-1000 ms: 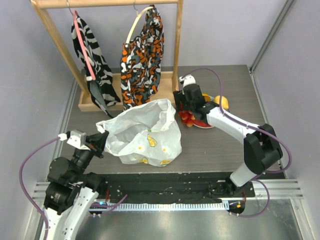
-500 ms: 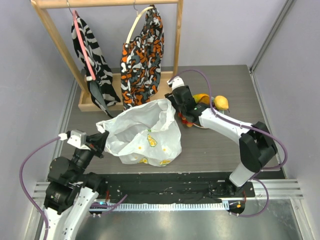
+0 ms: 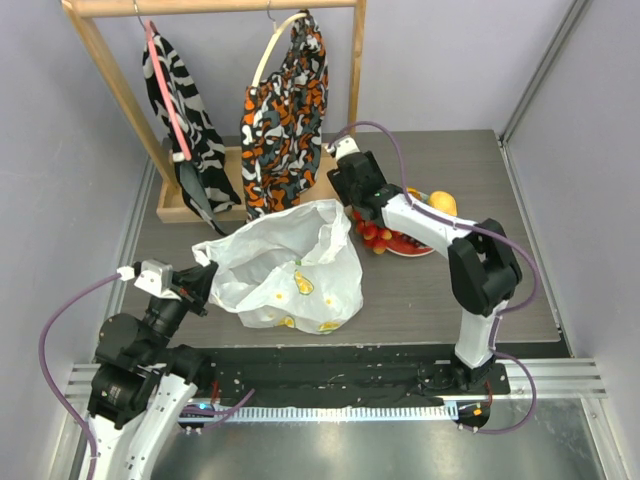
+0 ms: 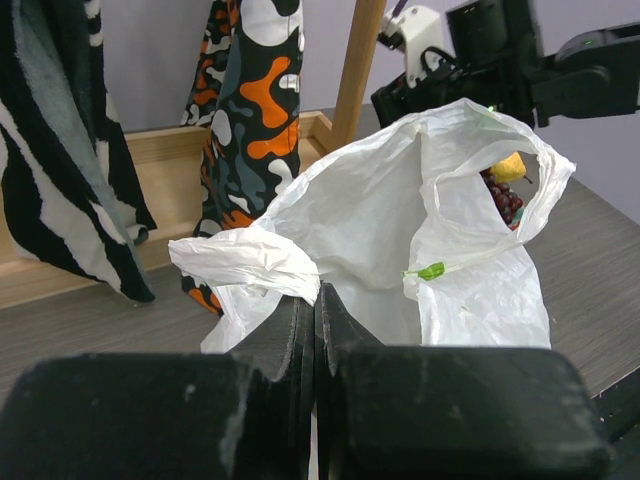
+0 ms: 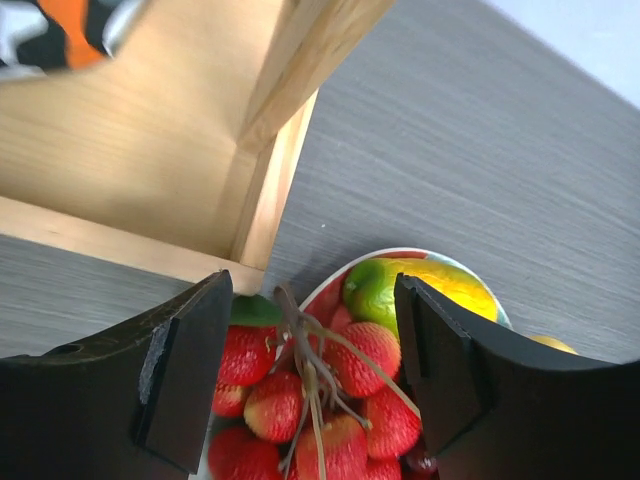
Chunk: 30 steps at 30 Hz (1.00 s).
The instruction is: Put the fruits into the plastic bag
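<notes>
1. My left hand (image 4: 315, 305) is closed tight on a handle of the thin, crinkly white plastic bag (image 3: 290, 265) printed with yellow citrus slices. It pinches the handle at the bag's near-left edge.
2. The plastic bag stands upright on the grey wood-grain counter (image 3: 430, 290), its mouth gaping upward.
3. My right hand (image 5: 315, 335) hovers just past the bag's far-right rim. Its two fingers are spread apart and grip nothing.
4. Under that gap sits the cluster of red berries (image 5: 335, 395) with thin brown stems, on a small pale-rimmed red plate (image 5: 400, 253) just right of the bag. I cannot tell whether my fingers touch the berries.
5. The orange-green mango (image 5: 425, 285) lies on the same plate, on the side of the berries away from the bag.
6. The yellow lemon (image 3: 443, 203) sits farther from the bag than the mango.
7. The dark purple grape bunch (image 4: 503, 200) shows just behind the bag's right-hand fold, outside the bag.
8. Behind the bag stands a light wooden rack (image 3: 345, 100). An orange-black patterned cloth (image 3: 285, 110) and a black-white zebra-striped cloth (image 3: 185, 110) hang from it.
</notes>
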{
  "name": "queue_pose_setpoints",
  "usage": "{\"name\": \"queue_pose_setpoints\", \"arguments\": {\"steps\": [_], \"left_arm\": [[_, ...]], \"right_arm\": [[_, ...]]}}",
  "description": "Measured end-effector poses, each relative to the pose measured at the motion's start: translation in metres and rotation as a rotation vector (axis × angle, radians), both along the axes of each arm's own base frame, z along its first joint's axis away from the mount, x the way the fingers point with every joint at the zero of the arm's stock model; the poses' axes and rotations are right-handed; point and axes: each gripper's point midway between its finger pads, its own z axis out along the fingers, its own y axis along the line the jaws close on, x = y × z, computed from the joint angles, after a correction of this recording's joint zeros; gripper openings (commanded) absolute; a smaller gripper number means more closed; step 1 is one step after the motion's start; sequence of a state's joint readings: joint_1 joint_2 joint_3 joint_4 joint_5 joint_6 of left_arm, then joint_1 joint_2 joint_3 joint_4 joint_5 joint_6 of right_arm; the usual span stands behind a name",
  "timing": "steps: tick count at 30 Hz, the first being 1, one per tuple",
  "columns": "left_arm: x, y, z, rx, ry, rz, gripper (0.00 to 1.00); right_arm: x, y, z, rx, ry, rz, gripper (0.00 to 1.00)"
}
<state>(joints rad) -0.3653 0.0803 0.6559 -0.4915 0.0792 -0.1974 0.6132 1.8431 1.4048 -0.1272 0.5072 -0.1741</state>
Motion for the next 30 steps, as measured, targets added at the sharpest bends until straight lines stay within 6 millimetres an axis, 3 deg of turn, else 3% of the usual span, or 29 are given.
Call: {"name": "queue_pose_setpoints", "arguments": {"steps": [4,7,17,24,30], "left_arm": [[0.0,0.0,0.0,0.0,0.0,0.0,0.0],[0.0,0.0,0.0,0.0,0.0,0.0,0.0],[0.0,0.0,0.0,0.0,0.001,0.0,0.0],[0.0,0.0,0.0,0.0,0.0,0.0,0.0],[0.0,0.0,0.0,0.0,0.0,0.0,0.0]], "right_arm": [[0.007,-0.006,-0.033,-0.052,0.068,-0.001,0.72],[0.007,-0.009,-0.045,-0.076,0.095,0.001,0.64],[0.009,-0.011,-0.044,-0.105,0.089,0.013,0.47],[0.011,-0.011,-0.042,-0.13,0.078,0.032,0.42],[0.013,-0.009,-0.052,-0.145,0.092,0.051,0.4]]}}
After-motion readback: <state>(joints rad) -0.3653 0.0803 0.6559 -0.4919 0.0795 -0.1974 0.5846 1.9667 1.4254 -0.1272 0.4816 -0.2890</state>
